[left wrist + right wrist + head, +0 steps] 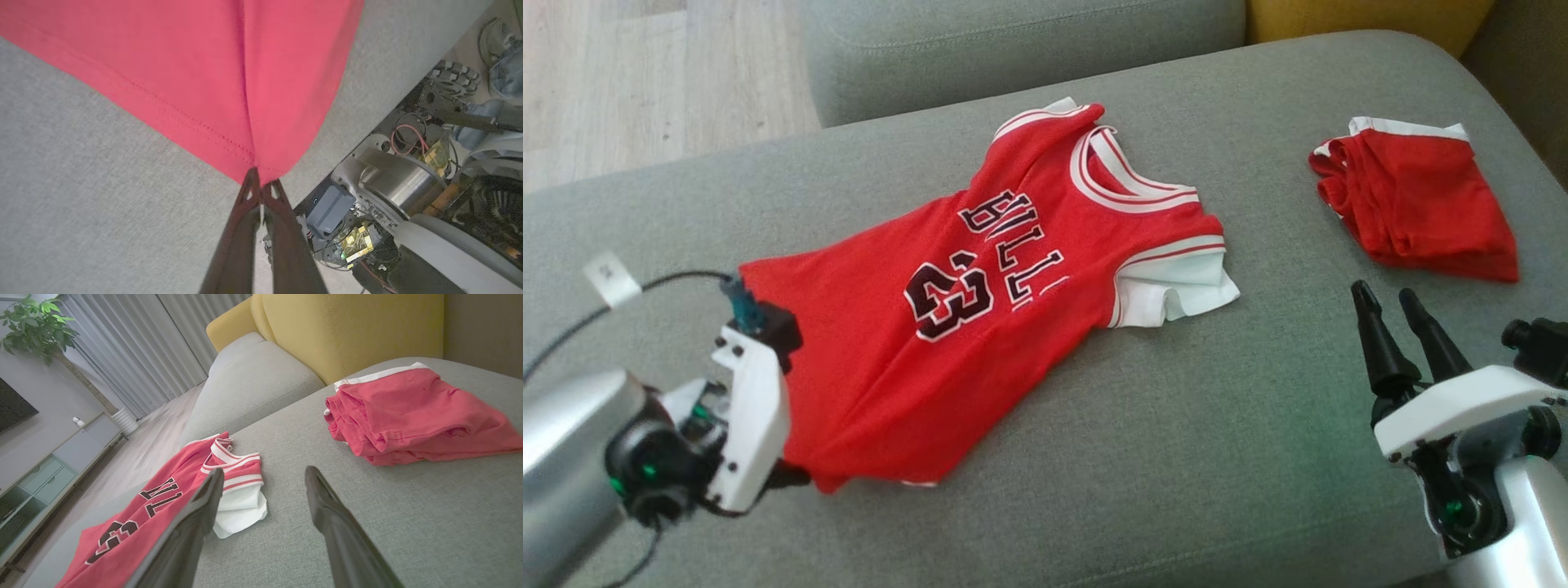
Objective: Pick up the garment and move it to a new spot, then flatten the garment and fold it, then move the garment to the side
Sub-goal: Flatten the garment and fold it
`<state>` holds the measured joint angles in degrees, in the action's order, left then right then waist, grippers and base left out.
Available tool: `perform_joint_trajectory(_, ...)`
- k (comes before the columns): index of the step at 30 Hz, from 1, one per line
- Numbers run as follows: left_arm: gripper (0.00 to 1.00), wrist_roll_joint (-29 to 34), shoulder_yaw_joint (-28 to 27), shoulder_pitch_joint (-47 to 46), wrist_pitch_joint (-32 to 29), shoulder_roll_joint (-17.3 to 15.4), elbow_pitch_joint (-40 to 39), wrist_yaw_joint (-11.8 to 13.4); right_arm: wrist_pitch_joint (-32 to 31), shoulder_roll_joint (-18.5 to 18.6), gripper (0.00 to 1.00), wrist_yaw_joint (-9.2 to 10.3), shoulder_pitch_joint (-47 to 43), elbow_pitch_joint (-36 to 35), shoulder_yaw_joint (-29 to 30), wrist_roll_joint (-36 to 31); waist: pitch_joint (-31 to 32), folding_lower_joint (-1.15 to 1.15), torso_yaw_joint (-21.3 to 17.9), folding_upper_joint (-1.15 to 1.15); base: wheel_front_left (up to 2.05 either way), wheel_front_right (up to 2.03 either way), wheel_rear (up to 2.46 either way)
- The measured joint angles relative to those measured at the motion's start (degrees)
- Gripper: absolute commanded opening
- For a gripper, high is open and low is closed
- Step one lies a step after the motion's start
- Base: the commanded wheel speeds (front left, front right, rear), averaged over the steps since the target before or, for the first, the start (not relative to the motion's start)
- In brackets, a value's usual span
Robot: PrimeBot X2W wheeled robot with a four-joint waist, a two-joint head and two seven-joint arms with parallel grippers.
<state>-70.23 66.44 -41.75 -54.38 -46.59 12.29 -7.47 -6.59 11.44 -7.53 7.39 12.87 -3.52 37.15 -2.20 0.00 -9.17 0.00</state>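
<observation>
You're looking at a gray sofa cushion point(1176, 457) with the red jersey point(874, 343) spread across its centre, "BULL" and "23" readable in black and white on the chest. A folded red garment point(1421, 204) lies at 2 o'clock. Your left pincer point(260, 181), at 8 o'clock, is pressed together on the jersey's hem corner. Your right pincer point(1384, 292), at 4 o'clock, stands spread, holding nothing.
</observation>
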Motion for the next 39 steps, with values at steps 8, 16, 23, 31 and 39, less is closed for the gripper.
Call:
perform_joint_trajectory(8, 1.0, 0.79, -0.59, 4.0, 8.77, 3.58, 3.69, 0.91, -1.09, -1.74, 1.0, 0.0, 0.01, -1.32, 0.23, -0.54, -0.43, 0.0, -0.27, 0.0, 0.0, 0.0, 0.0)
perform_joint_trajectory(16, 1.0, 8.06, -5.44, 0.57, 23.64, 3.99, 6.33, 3.58, -1.49, -1.91, 1.0, 0.0, -0.62, -2.79, 0.69, -1.26, -1.15, 0.0, -0.62, 0.0, 0.0, 0.0, 0.0)
perform_joint_trajectory(23, 1.0, 15.45, -5.88, -2.22, 32.84, 7.97, 17.24, 4.8, -1.46, -1.97, 1.0, 0.0, -0.27, -3.27, -0.2, -1.24, -4.12, 0.0, -2.3, 0.0, 0.0, 0.0, 0.0)
perform_joint_trajectory(31, 1.0, 20.34, -5.58, -12.27, 37.84, 10.27, 27.52, 1.79, 0.0, -2.02, 1.0, 0.0, 3.41, -3.3, -1.93, -0.13, -9.73, 0.02, -5.69, 0.0, 0.0, 0.0, 0.0)
perform_joint_trajectory(39, 1.0, 19.84, -3.09, -17.99, 35.62, 13.52, 34.06, 0.31, 2.16, -1.97, 1.0, 0.0, 5.98, -1.46, -4.3, 1.32, -14.87, 0.02, -9.43, 0.0, 0.0, 0.0, 0.0)
